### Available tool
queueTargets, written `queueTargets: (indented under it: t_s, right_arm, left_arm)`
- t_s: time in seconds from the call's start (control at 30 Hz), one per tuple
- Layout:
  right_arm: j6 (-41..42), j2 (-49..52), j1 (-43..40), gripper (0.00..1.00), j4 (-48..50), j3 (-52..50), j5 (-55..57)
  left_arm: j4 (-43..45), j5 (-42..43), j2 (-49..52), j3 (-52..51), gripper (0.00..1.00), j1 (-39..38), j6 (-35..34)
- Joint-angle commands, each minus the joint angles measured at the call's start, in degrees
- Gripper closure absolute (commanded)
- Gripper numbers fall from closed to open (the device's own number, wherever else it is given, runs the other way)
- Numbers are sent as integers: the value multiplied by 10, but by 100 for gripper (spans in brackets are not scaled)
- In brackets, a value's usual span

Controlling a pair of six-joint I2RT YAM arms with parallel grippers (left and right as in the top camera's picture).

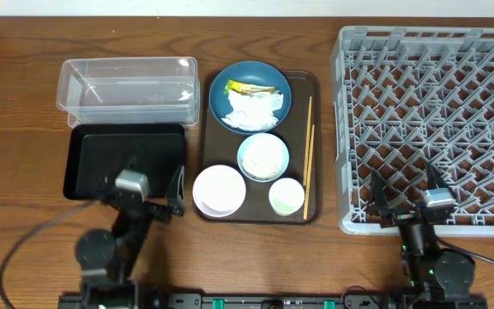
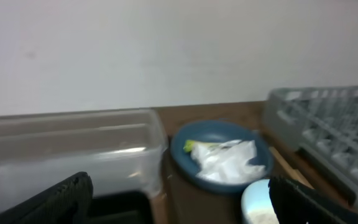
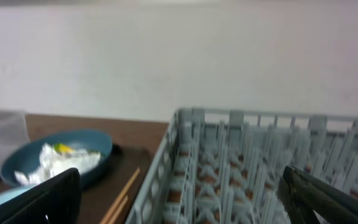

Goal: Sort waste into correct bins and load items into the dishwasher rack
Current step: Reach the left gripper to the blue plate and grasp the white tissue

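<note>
Left gripper (image 1: pixel 137 194) is hanging with jaws spread wide and holding nothing, just left of the brown serving tray (image 1: pixel 213 146), over the near edge of the flat black tray (image 1: pixel 127 150)

Right gripper (image 1: pixel 406 196) is also gaping fully and gripping nothing, well to the right of the serving tray, over the near edge of the grey dishwasher rack (image 1: pixel 431 112)

Dark blue dish (image 1: pixel 218 103) is sitting at the far end of the serving tray, carrying the crumpled white napkin (image 1: pixel 254 110) with the yellow-green wrapper (image 1: pixel 249 87) lying at its far side

Light blue bowl (image 1: pixel 241 159) is sitting mid-tray, holding white rice grains (image 1: pixel 264 159)

White bowl (image 1: pixel 219 190) is resting at the near left corner of the tray and the small pale cup (image 1: pixel 286 196) at the near right

Two chopsticks (image 1: pixel 308 146) are lying lengthwise along the tray's right edge

Clear tub (image 1: pixel 127 60) is standing left of the tray's far end, touching the black tray's far side

Rack is standing right of the tray, all of it on the wooden table (image 1: pixel 24 103)
</note>
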Motion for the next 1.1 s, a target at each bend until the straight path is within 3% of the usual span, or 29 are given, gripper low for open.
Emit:
queueTargets:
  t_s: [0.0,0.3,0.57,0.7,0.8,1.07]
  right_arm:
    - [-9,30,-1,1,-18,63,-4]
    - [-11,225,-1,1,-125,257,19]
    - [-11,447,-1,1,-299,470,17]
    - [-11,540,-1,1,-394,568,10]
    - [-11,588,-1,1,-422,609,-13]
    - [-4,639,-1,1,-434,613,-56]
  left_arm:
    - [-40,55,110,111,7,-2,19]
    - [-290,68,444,489,7,-23,87]
    - [-503,-38,691,787,7,-114,106]
    - [-597,-47,803,908,7,-151,106]
    - [-628,-47,867,954,7,-170,106]
    - [-574,-35,970,957,7,-208,99]
